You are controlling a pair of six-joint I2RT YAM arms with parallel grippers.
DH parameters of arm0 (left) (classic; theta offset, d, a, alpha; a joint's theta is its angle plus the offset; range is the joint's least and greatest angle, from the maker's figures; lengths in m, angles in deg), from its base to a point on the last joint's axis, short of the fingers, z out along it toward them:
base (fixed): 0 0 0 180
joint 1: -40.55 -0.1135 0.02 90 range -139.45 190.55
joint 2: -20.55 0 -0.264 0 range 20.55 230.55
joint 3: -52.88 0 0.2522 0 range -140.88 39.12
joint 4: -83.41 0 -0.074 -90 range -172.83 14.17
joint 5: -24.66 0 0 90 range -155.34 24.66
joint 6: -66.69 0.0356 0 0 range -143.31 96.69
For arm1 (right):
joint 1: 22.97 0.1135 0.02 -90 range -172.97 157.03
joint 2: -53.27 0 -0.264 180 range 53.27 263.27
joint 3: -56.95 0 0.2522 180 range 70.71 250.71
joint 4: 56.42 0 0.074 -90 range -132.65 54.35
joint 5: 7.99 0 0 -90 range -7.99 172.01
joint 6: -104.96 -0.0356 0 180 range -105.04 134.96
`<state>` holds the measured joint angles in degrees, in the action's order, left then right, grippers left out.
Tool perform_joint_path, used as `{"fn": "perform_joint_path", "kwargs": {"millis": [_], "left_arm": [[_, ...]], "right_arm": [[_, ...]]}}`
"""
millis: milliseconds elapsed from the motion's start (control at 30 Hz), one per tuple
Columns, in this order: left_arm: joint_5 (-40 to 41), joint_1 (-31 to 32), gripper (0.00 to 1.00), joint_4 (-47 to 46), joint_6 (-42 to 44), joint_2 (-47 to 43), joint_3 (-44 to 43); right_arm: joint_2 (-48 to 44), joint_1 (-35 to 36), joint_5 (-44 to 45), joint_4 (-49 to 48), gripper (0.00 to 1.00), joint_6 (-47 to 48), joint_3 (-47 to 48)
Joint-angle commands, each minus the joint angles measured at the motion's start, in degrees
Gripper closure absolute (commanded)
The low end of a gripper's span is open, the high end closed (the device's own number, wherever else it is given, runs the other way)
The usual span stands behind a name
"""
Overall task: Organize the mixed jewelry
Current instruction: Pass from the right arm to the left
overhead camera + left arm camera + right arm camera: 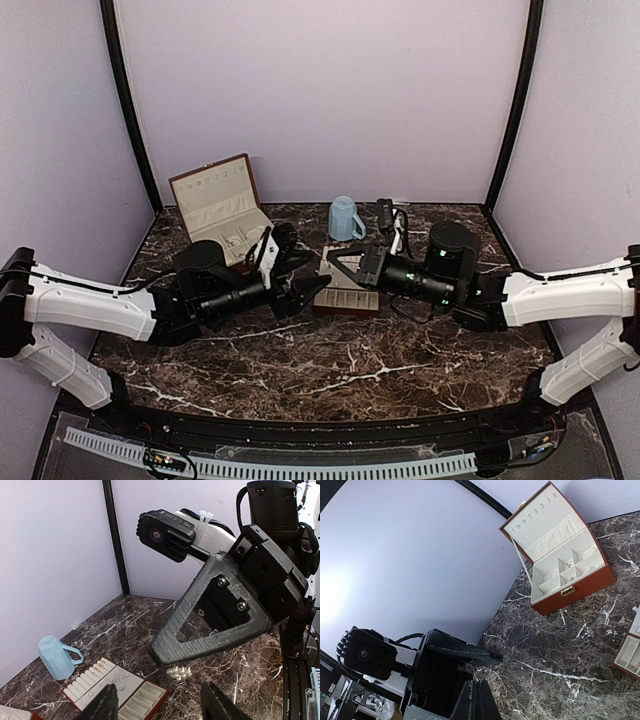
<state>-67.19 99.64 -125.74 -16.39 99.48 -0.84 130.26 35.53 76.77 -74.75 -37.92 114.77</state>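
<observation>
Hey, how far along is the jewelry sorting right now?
Partly done, it seems. Some pieces already lie in compartments of the box, and a few more sit in slots of the tray. In hand: the shut right end effector apparently pinches a glinting cluster at its tip, with the open left end effector close by. Left: that cluster and the small loose pieces on the tray's flat section.
</observation>
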Motion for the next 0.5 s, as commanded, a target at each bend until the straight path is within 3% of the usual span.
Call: {"fn": "perform_joint_path", "kwargs": {"millis": [0, 467], "left_arm": [[-0.3, 1.1, 0.45, -4.1, 1.1, 0.3, -1.6], [-0.5, 1.5, 0.62, -4.9, 0.5, 0.9, -1.8]], "right_arm": [[-0.8, -0.2, -0.8, -4.0, 1.00, -1.0, -0.7], [0.8, -0.3, -1.7, -4.0, 1.00, -1.9, -0.1]]}}
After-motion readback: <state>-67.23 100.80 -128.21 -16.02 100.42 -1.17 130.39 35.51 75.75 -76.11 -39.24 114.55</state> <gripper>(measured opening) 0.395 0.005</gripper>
